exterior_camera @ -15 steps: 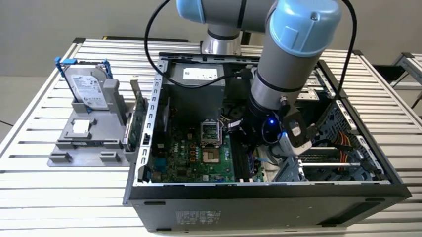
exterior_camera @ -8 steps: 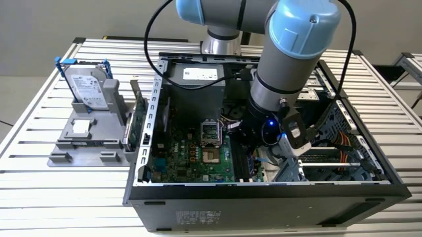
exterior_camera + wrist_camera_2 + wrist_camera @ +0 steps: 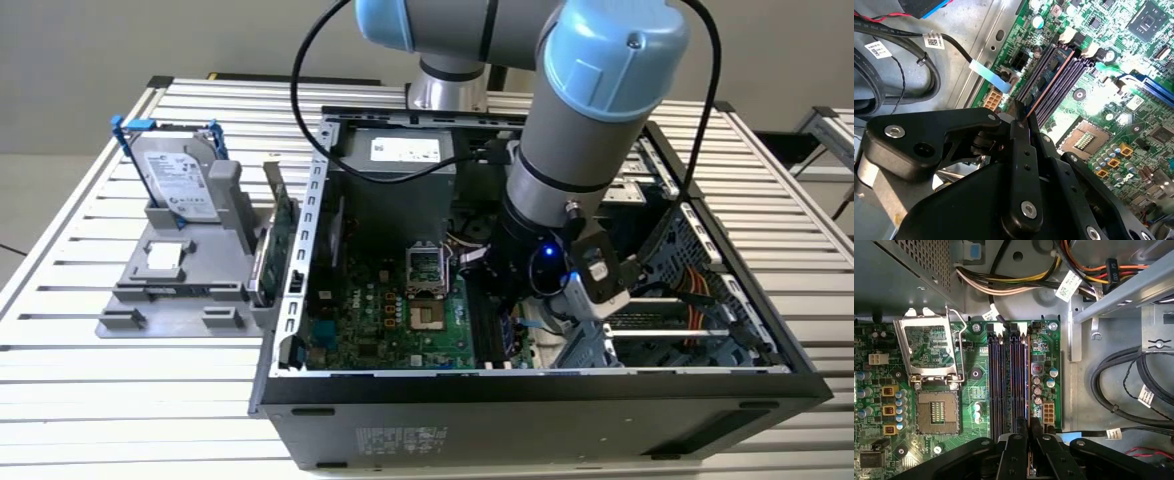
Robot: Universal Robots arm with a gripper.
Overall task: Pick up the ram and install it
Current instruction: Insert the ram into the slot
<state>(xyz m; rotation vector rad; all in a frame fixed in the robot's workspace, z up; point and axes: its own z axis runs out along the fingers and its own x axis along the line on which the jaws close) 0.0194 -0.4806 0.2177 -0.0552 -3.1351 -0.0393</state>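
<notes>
Inside an open computer case [image 3: 534,385], the gripper [image 3: 1028,442] pinches the ram [image 3: 1046,90] edge-on at the memory slots [image 3: 1006,385], not visibly seated.

In the second wrist view the ram [image 3: 1050,83] shows edge-on as a slim, dark strip with a coppery edge. The pincer [image 3: 1021,119] clamps it, lengthwise directly over the memory slots [image 3: 1070,80].

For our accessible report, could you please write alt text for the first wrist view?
The black tool hangs over the motherboard's memory slots, with a thin board edge between its fingers, apparently the ram. An open processor socket sits beside the slots, and bundled cables run along the case wall.
</notes>
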